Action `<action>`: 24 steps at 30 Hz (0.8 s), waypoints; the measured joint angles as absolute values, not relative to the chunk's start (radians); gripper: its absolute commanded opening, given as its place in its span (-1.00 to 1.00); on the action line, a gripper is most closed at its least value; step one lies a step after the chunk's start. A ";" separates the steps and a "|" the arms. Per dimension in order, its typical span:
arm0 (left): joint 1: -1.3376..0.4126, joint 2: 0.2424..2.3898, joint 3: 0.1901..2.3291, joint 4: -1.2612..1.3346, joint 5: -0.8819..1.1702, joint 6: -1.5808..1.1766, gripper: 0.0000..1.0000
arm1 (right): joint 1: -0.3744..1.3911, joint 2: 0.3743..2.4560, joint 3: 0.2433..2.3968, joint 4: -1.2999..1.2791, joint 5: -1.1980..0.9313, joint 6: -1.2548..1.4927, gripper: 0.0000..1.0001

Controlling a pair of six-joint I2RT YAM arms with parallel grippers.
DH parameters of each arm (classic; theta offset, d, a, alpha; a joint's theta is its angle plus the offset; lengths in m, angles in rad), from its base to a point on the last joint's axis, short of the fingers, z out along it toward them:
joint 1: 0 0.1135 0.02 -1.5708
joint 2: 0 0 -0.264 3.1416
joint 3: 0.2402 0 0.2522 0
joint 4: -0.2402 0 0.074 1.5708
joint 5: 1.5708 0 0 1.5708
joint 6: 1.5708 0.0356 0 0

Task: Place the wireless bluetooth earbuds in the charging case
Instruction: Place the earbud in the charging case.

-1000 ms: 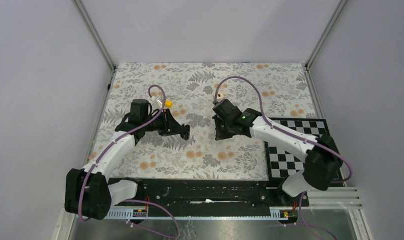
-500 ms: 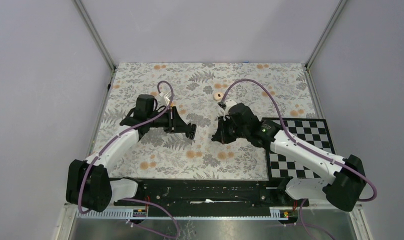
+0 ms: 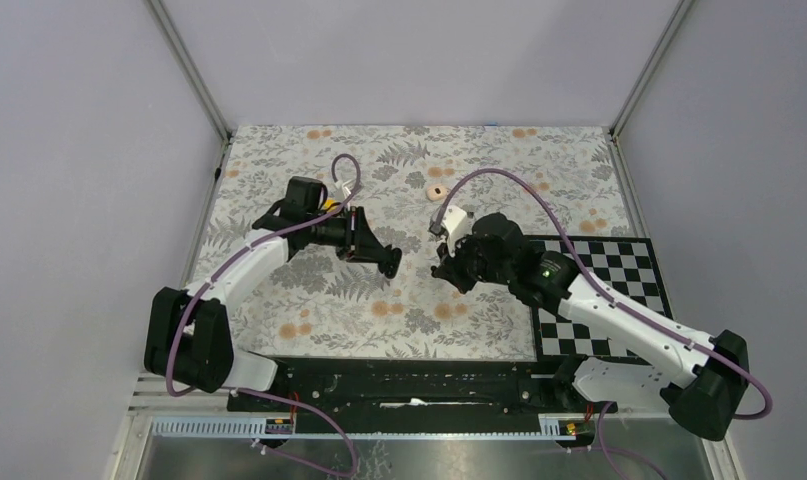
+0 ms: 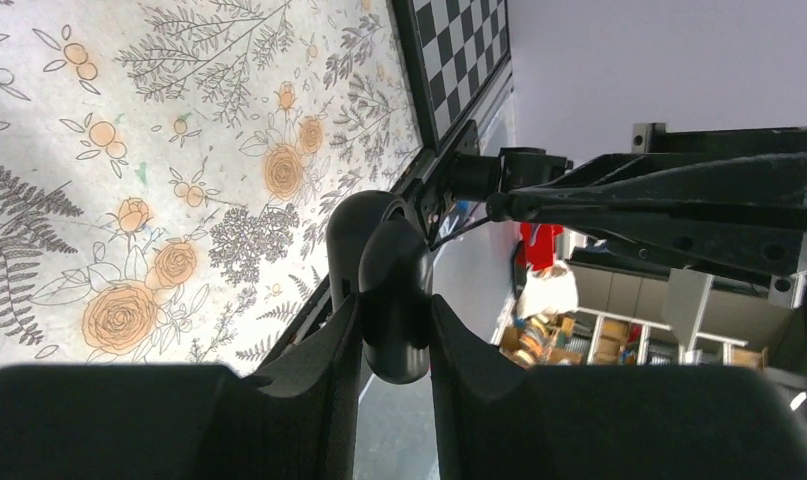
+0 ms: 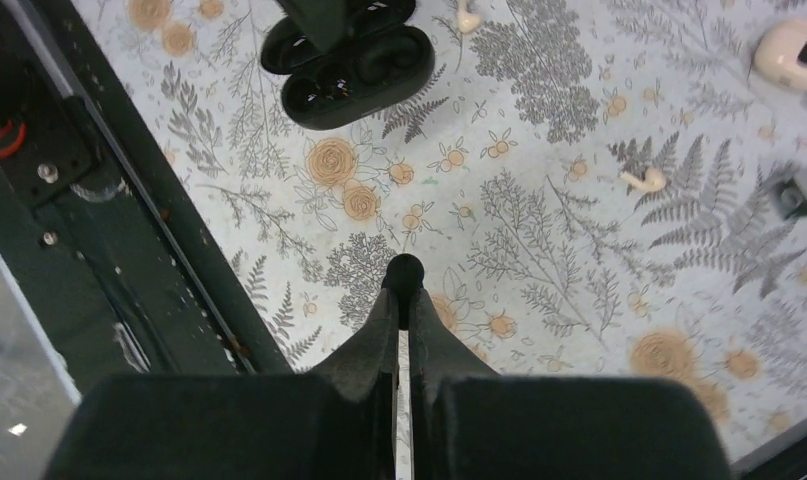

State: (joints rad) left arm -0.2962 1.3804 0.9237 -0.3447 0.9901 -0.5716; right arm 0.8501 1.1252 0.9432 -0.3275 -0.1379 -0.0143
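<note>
My left gripper (image 3: 389, 262) is shut on the black glossy charging case (image 4: 391, 265), holding it above the floral mat. In the right wrist view the case (image 5: 344, 60) shows with its lid open and two dark wells; I cannot tell whether an earbud sits in them. My right gripper (image 5: 403, 300) is shut on one tiny black earbud (image 5: 406, 270) at its fingertips, above the mat and a short way from the case. In the top view the right gripper (image 3: 447, 272) is just right of the left one. The second earbud is not distinguishable.
A peach disc with a hole (image 3: 437, 192) (image 5: 791, 50) lies at the back. A small grey piece (image 5: 794, 197) and two small cream pieces (image 5: 646, 180) lie on the mat. A yellow object (image 3: 329, 206) is behind the left arm. A checkerboard (image 3: 599, 290) lies at right. The black base rail (image 5: 99, 200) runs along the near edge.
The left gripper has moved right toward the centre with the case. The right arm's elbow swung out to the right and its wrist turned, the gripper staying near the centre.
</note>
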 measured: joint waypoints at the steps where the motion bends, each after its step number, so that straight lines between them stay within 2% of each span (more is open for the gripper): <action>1: -0.302 1.384 0.933 -0.365 0.995 -0.550 -1.00 | 0.858 1.112 0.936 -0.324 -0.144 -0.056 -1.00; 10: -0.353 1.433 1.032 -0.550 1.003 -0.365 -1.00 | 1.013 1.069 0.880 -0.255 -0.142 -0.355 -1.00; 17: -0.379 1.537 1.086 -0.608 1.007 -0.347 -1.00 | 1.069 0.950 0.762 -0.175 -0.140 -0.536 -1.00; 24: -0.403 1.570 1.086 -0.639 1.008 -0.363 -1.00 | 1.119 0.978 0.758 -0.109 -0.095 -0.677 -1.00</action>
State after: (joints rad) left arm -0.4026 1.5703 1.0863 -0.6388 1.0084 -0.3630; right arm 1.1187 0.9779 0.7582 -0.1089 -0.0952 -0.6765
